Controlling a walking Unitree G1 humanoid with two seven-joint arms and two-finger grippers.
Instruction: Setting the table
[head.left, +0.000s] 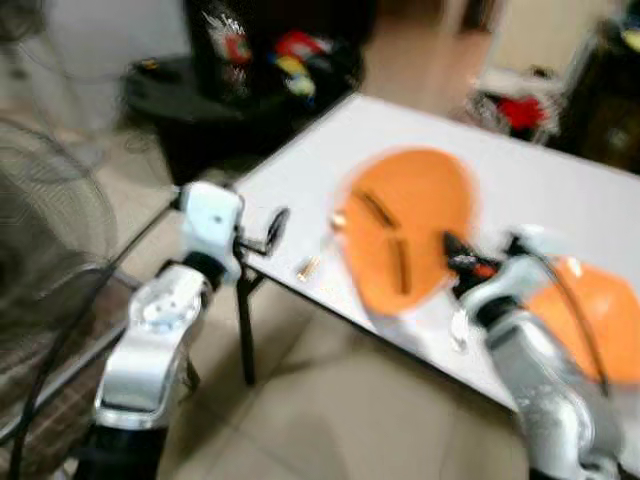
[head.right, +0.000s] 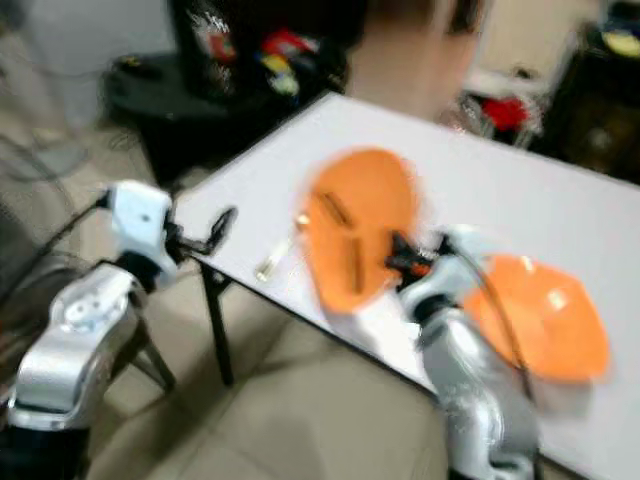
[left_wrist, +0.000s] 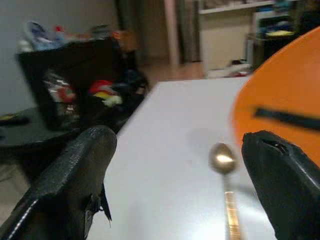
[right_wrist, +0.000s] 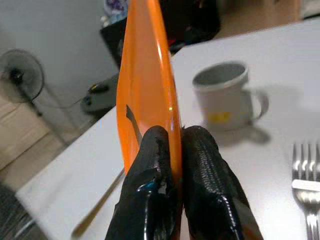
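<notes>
Clamped between the right gripper's (right_wrist: 172, 150) black fingers, an orange plate (head.left: 405, 225) is being held by its thin rim, tilted over the white surface (head.left: 560, 190); it is judged light, stiff and slippery, while the left gripper (left_wrist: 175, 175) is being kept spread beside a spoon (left_wrist: 226, 180).

The surface (head.left: 560, 190) is plain white. Two plates are bright orange: the one held on edge (head.left: 405, 225) carries thin dark streaks across its face, and the second orange plate (head.left: 595, 315) is unmarked as far as the blur allows. The right gripper (right_wrist: 172, 150) has black, finely textured fingers (right_wrist: 200, 165) pinching the orange rim; the left gripper (left_wrist: 175, 165) has the same black fingers (left_wrist: 75, 170). Both arms are silver. The spoon (left_wrist: 225, 165) is shiny gold. The mug (right_wrist: 225, 95) is pale grey with a small yellow mark on its side. The fork (right_wrist: 306, 185) is bright silver. The floor (head.left: 330, 420) is beige tile. The fan (right_wrist: 20, 75) is dark.
</notes>
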